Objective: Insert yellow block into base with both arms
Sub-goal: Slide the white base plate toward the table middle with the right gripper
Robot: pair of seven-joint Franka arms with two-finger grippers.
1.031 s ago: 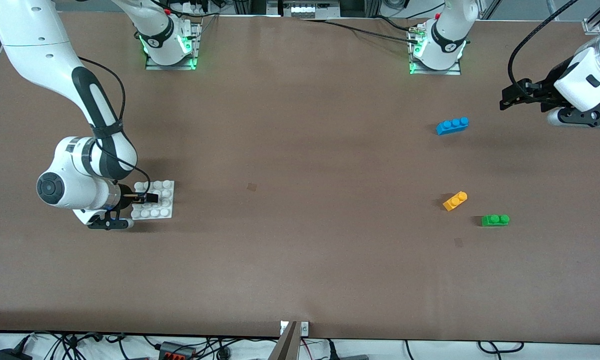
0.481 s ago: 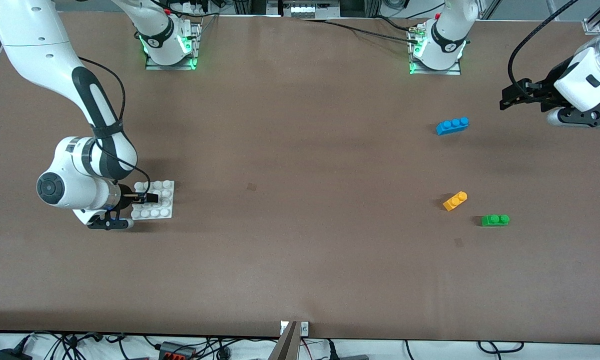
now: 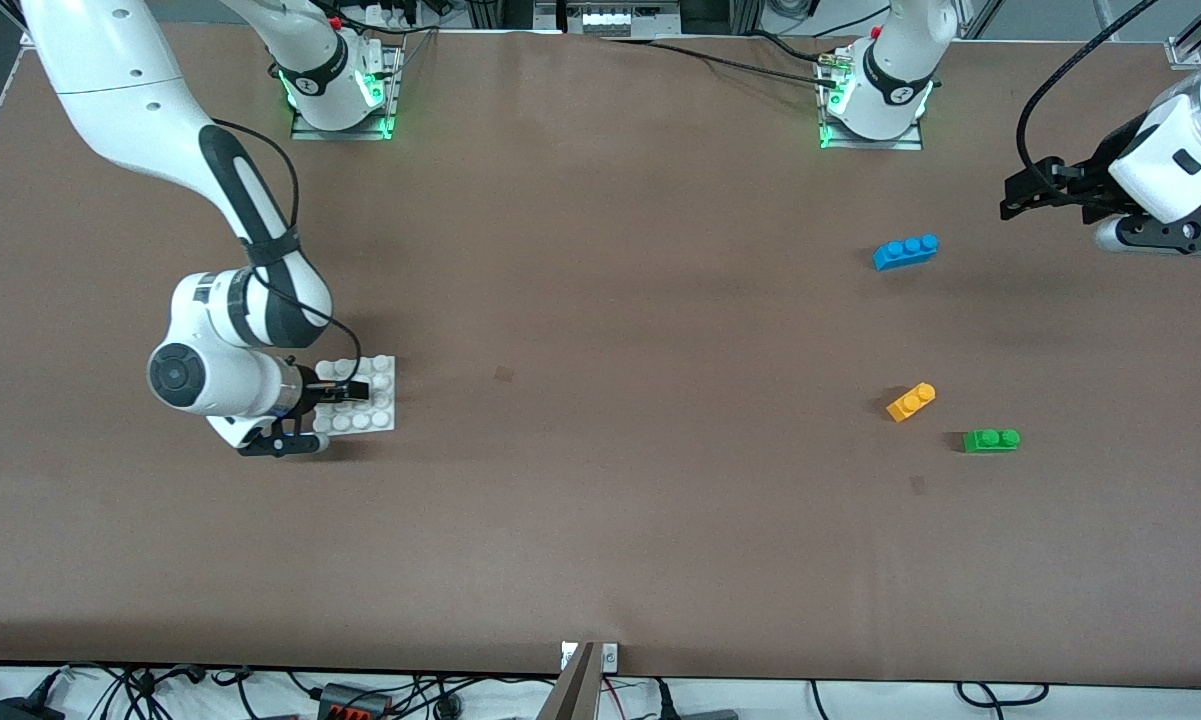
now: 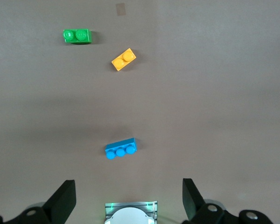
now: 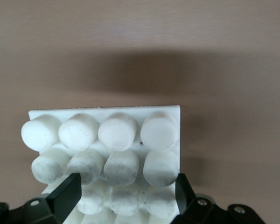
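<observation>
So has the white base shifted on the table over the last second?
Yes. The base, gripped by the right gripper, has slid toward the left arm's end of the table, closing on the dark spot at the table's middle. The yellow block lies untouched.

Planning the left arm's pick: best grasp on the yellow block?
Come from above and close on the two long side faces of the yellow block, below its studs. It lies flat, studs up, skewed on the table, so rotate the open left gripper to match; the green brick sits apart.
</observation>
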